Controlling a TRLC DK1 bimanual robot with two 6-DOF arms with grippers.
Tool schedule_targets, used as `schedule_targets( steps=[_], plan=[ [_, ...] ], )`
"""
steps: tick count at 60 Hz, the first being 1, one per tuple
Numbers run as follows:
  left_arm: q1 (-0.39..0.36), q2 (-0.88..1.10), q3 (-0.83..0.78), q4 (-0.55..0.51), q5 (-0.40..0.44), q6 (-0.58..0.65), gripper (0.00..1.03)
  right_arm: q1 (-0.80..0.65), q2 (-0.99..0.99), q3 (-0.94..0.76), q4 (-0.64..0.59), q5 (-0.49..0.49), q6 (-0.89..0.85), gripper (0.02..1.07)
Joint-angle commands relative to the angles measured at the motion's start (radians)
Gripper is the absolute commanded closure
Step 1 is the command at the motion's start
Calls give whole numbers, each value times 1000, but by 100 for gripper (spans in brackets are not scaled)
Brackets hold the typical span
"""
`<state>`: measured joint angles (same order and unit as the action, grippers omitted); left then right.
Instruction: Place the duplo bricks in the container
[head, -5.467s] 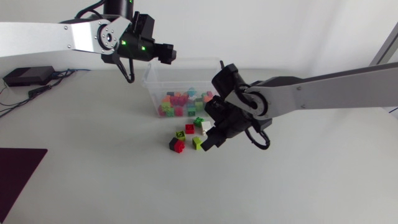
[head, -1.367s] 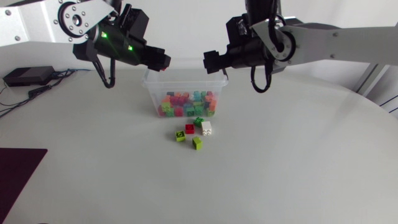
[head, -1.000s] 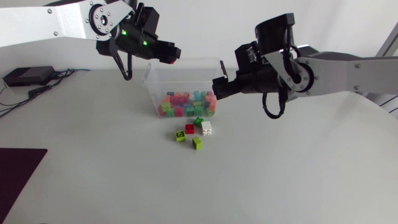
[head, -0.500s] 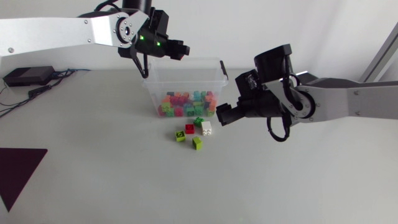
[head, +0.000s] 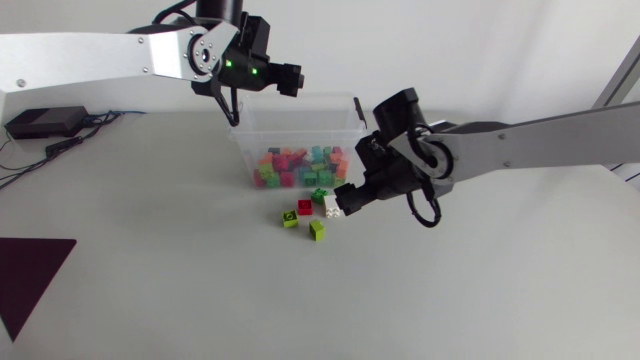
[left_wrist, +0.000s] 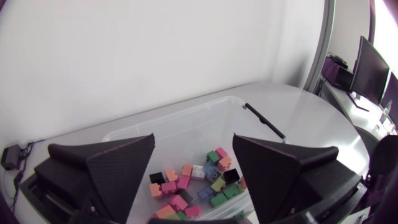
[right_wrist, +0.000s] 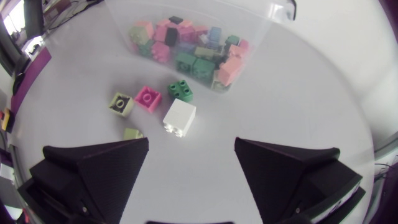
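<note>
A clear plastic container (head: 243, 140) at the back middle holds several coloured duplo bricks (head: 300, 165). In front of it lie loose bricks: green (head: 320, 196), white (head: 332, 207), red (head: 305, 207) and two lime ones (head: 290, 217) (head: 318, 229). My right gripper (head: 343, 199) hangs open just right of the white brick (right_wrist: 180, 117), which lies ahead of its fingers with the green brick (right_wrist: 181, 91) beyond. My left gripper (head: 290, 80) hovers above the container's back left corner. It is open, with nothing between its fingers (left_wrist: 106, 168). Below it are the container (left_wrist: 186, 111) and its bricks (left_wrist: 186, 180).
A black box with cables (head: 45, 122) lies at the table's far left. A dark purple mat corner (head: 30, 275) shows at the left front edge. Bare table surface spreads in front of the loose bricks.
My right gripper has come down from beside the container's right end to the loose bricks. My left gripper shifted slightly right along the container's back edge and has opened.
</note>
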<state>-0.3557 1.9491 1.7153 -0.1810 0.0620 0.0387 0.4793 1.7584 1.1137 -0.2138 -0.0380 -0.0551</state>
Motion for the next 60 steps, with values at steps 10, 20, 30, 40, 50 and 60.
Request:
schedule_targets(
  steps=[10, 20, 30, 40, 50, 60],
  plan=[
    [8, -245, -192, -40, 10, 136, 6, 61, 136, 147, -96, 76, 74, 10],
    [9, -335, -275, -167, 65, 251, 6, 71, 219, 233, -176, 119, 124, 13],
    [20, -389, -355, -247, 111, 349, 6, 78, 293, 324, -256, 135, 166, 13],
    [20, -383, -405, -328, 151, 449, 6, 93, 357, 402, -306, 144, 195, 16],
    [12, -357, -441, -397, 170, 543, 6, 113, 411, 465, -358, 159, 224, 17],
    [15, -308, -454, -437, 170, 613, 7, 120, 467, 534, -400, 171, 251, 25]
  ],
)
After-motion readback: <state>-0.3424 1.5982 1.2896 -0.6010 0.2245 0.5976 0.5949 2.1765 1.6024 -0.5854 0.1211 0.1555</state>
